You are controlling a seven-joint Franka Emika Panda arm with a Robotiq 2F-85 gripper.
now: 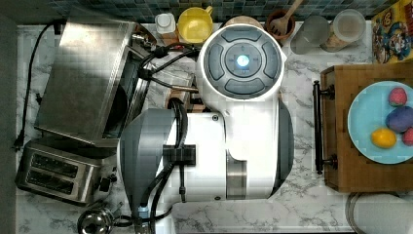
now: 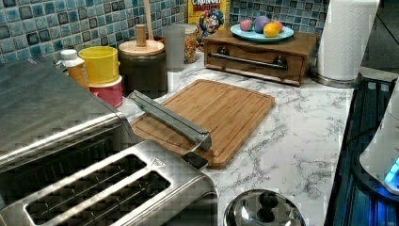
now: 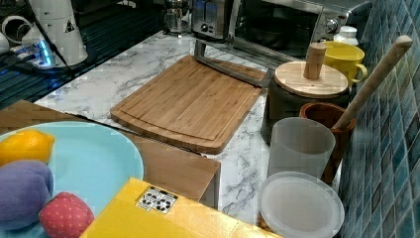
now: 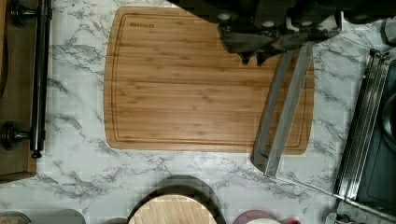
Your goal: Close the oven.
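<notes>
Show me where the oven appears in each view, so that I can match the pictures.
Top view: the oven is at the top view's left, above the two-slot toaster.
Left view: oven at the left view's left, its door handle over the cutting board.
Right view: oven at the upper edge, behind the cutting board.
Wrist view: its open door, beside the cutting board.
Shared landmark: the yellow mug beside the oven.

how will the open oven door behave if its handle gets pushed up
The oven door looks hinged along its lower edge, so it should swing shut rather than slide. Its metal handle looks rigid but smooth, so perhaps slippery. The glass pane suggests some weight and fragility.
</notes>
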